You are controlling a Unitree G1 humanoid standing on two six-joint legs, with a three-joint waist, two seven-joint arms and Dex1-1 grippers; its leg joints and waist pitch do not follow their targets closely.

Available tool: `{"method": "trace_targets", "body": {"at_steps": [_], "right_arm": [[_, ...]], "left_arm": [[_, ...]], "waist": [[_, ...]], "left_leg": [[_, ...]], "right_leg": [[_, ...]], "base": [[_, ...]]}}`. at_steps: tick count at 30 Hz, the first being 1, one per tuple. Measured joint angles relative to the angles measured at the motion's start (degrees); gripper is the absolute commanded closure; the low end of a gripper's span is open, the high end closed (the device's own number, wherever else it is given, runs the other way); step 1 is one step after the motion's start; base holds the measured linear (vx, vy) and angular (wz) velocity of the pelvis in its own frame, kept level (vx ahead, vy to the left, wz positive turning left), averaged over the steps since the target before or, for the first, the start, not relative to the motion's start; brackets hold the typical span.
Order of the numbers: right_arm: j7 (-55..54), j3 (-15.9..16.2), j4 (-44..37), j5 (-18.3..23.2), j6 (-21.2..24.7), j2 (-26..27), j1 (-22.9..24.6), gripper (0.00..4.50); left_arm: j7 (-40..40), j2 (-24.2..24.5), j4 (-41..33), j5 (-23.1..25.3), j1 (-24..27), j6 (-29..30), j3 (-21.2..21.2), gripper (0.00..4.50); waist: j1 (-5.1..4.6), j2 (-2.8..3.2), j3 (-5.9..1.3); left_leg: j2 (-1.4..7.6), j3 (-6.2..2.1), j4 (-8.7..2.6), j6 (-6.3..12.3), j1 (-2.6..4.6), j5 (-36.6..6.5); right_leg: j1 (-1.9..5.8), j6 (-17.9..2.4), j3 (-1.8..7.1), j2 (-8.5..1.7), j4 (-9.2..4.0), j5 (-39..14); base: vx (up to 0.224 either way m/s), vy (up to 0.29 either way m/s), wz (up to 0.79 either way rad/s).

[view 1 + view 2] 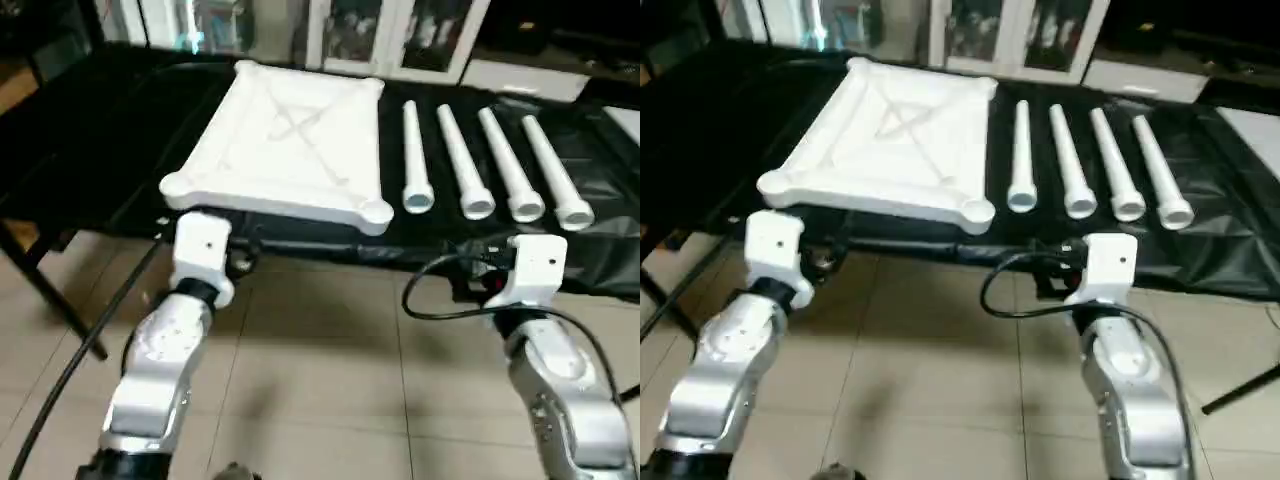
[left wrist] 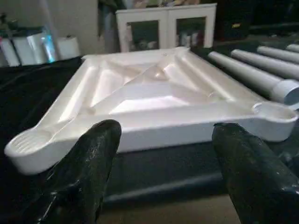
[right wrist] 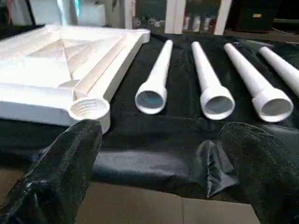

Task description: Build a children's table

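Tabletop (image 2: 154, 100) just ahead of spread left pincer (image 2: 163, 140), legs (image 3: 205, 84) ahead of spread right pincer (image 3: 159, 144)

Head stereo pair: high vantage, facing forward and down over both silver forearms onto the black-draped counter (image 1: 90, 150), tiled floor (image 1: 320, 380) below; the two eyes share the whole scene, slightly offset. Left wrist camera: low, level with the counter edge, close in, looking along its end effector (image 2: 163, 158) at the tabletop (image 2: 154, 88) underside. Right wrist camera: same low height, looking past its end effector (image 3: 163, 158) at the open ends of the four legs (image 3: 217, 102). Both wrist views share the tabletop's near corner socket (image 3: 88, 108) and the legs.
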Motion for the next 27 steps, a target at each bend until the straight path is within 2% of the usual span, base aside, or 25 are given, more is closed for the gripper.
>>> {"method": "trace_targets", "body": {"at_steps": [1,2,5,9,12,13,14,15,16,17,18,19,20,21,22,23,24,25,26,27], "right_arm": [[-0.04,-0.33,-0.04,-0.05,-0.01,-0.02,0.0,0.08],[-0.04,-0.54,-0.27,-0.25,-0.12,-0.07,0.0,0.08],[0.07,-0.68,-1.46,-0.09,-0.51,-0.09,0.14,0.08],[0.24,-1.3,-1.47,0.21,-0.51,-0.31,0.12,0.08],[0.52,-1.25,-1.47,0.14,-0.53,-0.54,-0.36,0.08],[0.64,-1.21,-1.47,0.14,-0.59,-0.53,-0.7,0.08],[0.68,-1.04,-1.47,0.13,-0.72,-0.47,-1.04,0.08],[0.69,-0.74,-1.47,0.11,-0.79,-0.37,-1.26,0.08],[0.71,-0.26,-1.48,0.11,-0.83,-0.15,-1.48,0.08],[0.67,-0.11,-1.48,0.05,-0.98,0.06,-1.41,0.08],[0.57,-0.6,-1.52,-0.16,-1.12,-0.34,-0.87,0.08],[0.33,-1.9,-1.32,-0.45,-1.13,-1.01,0.61,0.08],[0.03,-3.3,-0.72,-0.64,-1.05,-1.47,1.23,0.08],[0.02,-3.59,-0.78,-0.66,-1.05,-1.53,1.06,0.08],[0.06,-3.5,-1.04,-0.63,-1.08,-1.5,0.59,0.08],[0.08,-3.33,-1.4,-0.61,-1.17,-1.05,0.19,0.08],[0.23,-1.8,-1.35,-0.54,-1.1,0.25,-0.12,0.08],[0.45,-0.24,-1.43,-0.39,-1.1,0.8,-0.69,0.08],[0.54,0.1,-1.63,-0.37,-1.1,0.65,-0.87,0.08],[0.53,-0.17,-1.66,-0.37,-1.11,0.39,-0.83,0.08]], "left_arm": [[0.0,-0.01,0.02,0.0,0.01,0.0,0.01,0.94],[-0.01,-0.02,0.02,0.02,0.03,0.0,0.01,0.94],[-0.02,0.47,0.01,0.9,0.02,0.01,-0.04,0.94],[0.21,0.61,0.0,1.08,-0.05,0.11,0.17,0.94],[0.56,0.56,-0.06,1.07,-0.15,0.15,0.27,0.94],[0.55,0.56,-0.06,1.07,-0.15,0.16,0.3,0.94],[0.54,0.59,-0.06,1.08,-0.15,0.19,0.32,0.94],[0.53,0.6,-0.08,1.1,-0.11,0.25,0.48,0.94],[0.57,0.6,-0.09,1.14,-0.03,0.32,0.89,0.94],[0.57,0.93,-0.15,1.16,-0.04,0.32,1.5,0.94],[0.55,0.69,-0.08,1.18,-0.09,0.37,1.44,0.94],[0.45,-0.58,-0.22,1.15,-0.39,0.38,0.18,0.94],[0.23,-1.58,-0.44,1.12,-0.28,0.36,-1.74,0.94],[0.1,-1.45,-0.62,1.14,-0.27,0.36,-2.2,0.94],[0.1,-1.0,-1.15,1.17,-0.3,0.33,-2.01,0.94],[0.11,-0.43,-1.6,1.2,-0.48,0.26,-1.72,0.94],[0.15,0.51,-1.75,1.24,-0.13,0.2,-0.75,0.94],[0.32,1.13,-1.22,1.44,-0.13,0.27,0.75,0.94],[0.45,1.04,-0.65,1.59,-0.11,0.38,1.29,0.94],[0.42,0.82,-0.61,1.61,-0.11,0.39,1.11,0.94]], "waist": [[-0.19,0.01,0.01],[-0.64,0.0,0.0],[-1.38,-0.28,-0.2],[-1.24,-0.21,-0.44],[-1.09,-0.17,-0.54],[-1.23,-0.22,-0.58],[-1.35,-0.34,-0.63],[-1.47,-0.6,-0.75],[-1.83,-1.04,-0.93],[-2.38,-1.85,-1.22],[-2.5,-2.12,-1.06],[-2.07,-1.59,-0.95],[-1.7,-1.11,-0.91],[-1.28,-0.48,-0.99],[-1.0,0.83,-1.23],[-1.02,2.45,-1.49],[-1.32,1.97,-1.39],[-1.91,1.43,-1.27],[-2.39,0.94,-1.5],[-2.67,0.91,-1.51]], "left_leg": [[-0.02,0.0,-0.2,0.0,0.29,0.0],[-0.03,0.01,-0.29,0.14,0.52,-0.17],[-0.32,0.29,-0.28,0.28,0.7,-0.91],[-0.79,0.32,-0.08,0.83,0.66,-1.92],[-0.92,-0.41,0.64,0.98,0.66,-3.28],[-0.89,-0.68,0.99,1.01,0.69,-3.73],[-0.96,-1.18,1.75,1.42,0.79,-4.43],[-1.26,-1.53,2.14,1.69,1.15,-5.04],[-1.88,-2.44,2.25,1.69,1.68,-5.6],[-2.89,-3.2,2.51,2.62,2.4,-6.47],[-3.55,-3.45,4.51,5.04,1.58,-7.67],[-3.52,-3.42,7.14,9.8,0.92,-8.22],[-4.02,-3.56,10.52,10.27,-1.1,-7.96],[-4.44,-3.5,10.44,9.74,-2.21,-7.66],[-4.22,-3.53,7.25,8.39,-3.08,-6.73],[-3.56,-4.19,5.34,5.48,-3.33,-3.32],[-3.69,-5.01,5.89,3.45,-2.57,-4.19],[-4.34,-5.36,5.8,3.6,-2.4,-4.48],[-4.49,-5.61,5.8,4.01,-1.91,-4.93],[-4.69,-5.6,5.72,3.98,-1.33,-5.23]], "right_leg": [[0.19,0.0,0.01,0.0,-0.4,0.0],[0.82,0.0,0.03,0.02,-0.86,0.0],[1.06,-0.18,0.3,-0.17,-1.0,0.12],[1.35,0.24,0.24,-0.4,-0.8,-0.56],[1.86,0.87,0.31,0.11,-0.49,-1.8],[1.81,0.97,0.28,0.09,0.25,-2.31],[1.29,1.11,0.21,-0.1,1.75,-3.22],[0.34,1.32,0.06,-0.56,3.76,-3.9],[-1.04,1.36,-0.08,-1.19,6.49,-4.35],[-2.32,1.2,0.24,-1.91,6.95,-4.91],[-1.16,0.05,0.7,-1.54,6.62,-5.53],[0.35,-0.22,1.52,-0.95,5.86,-5.87],[2.14,-0.28,1.82,-0.32,4.26,-5.79],[3.21,-0.19,1.86,0.17,3.05,-5.55],[4.24,-0.24,0.91,0.96,2.02,-5.44],[5.28,-0.23,-0.33,2.01,1.66,-5.66],[4.87,-0.34,-1.98,1.45,3.63,-6.6],[2.91,-0.71,-2.7,0.97,7.1,-6.84],[-0.09,-0.53,-2.79,1.22,10.78,-6.79],[-2.17,-0.12,-2.84,1.34,11.67,-6.56]], "base": [[0.055,0.033,-0.19],[0.082,0.029,-0.1],[0.1,0.018,-0.04],[0.129,0.002,0.03],[0.143,0.0,0.1],[0.148,-0.01,0.1],[0.127,-0.023,0.06],[0.127,-0.023,0.06],[0.089,-0.052,-0.1],[0.033,-0.078,-0.3],[0.033,-0.078,-0.3],[0.053,-0.001,-0.02],[0.126,0.06,0.21],[0.126,0.06,0.21],[0.139,0.03,0.01],[0.16,0.029,-0.14],[0.16,0.029,-0.14],[0.176,0.005,-0.1],[0.141,-0.006,-0.04],[0.141,-0.006,-0.04]]}}
